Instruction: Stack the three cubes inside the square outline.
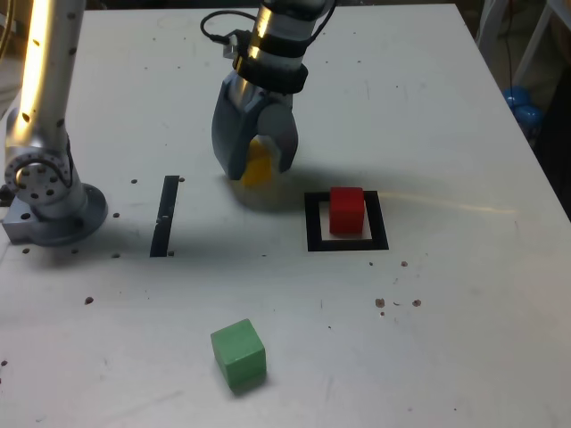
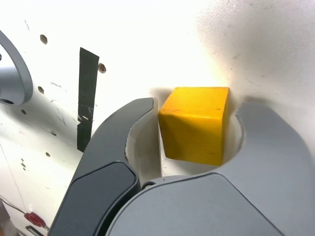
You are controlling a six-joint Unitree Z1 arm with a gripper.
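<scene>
The small matte yellow cube (image 1: 257,167) sits on the white tabletop (image 1: 446,294) between the two grey curved jaws of the gripper (image 1: 259,165), to the exterior view's left of the square outline of black tape with a white centre (image 1: 347,222) and a little farther from the camera; in the wrist view the yellow cube (image 2: 196,124) fills most of the gap of the gripper (image 2: 197,130), one jaw touching or all but touching one side, the other jaw close to the opposite side with a thin sliver of light showing, so the jaws stand narrowly apart around the cube, and whether they truly clamp it cannot be told; the cube appears slightly turned relative to the jaws. The small matte red cube (image 1: 347,210) stands inside the square outline, resting on its white centre; the small matte green cube (image 1: 239,355) lies well apart from both, near the front edge of the tabletop in the exterior view, turned at an angle. A straight strip of black tape (image 1: 165,216) lies to the exterior view's left of the gripper, also seen in the wrist view (image 2: 86,98); beyond it, at the exterior view's left edge, stands the silver base of the arm (image 1: 49,192); small dark specks dot the tabletop.
</scene>
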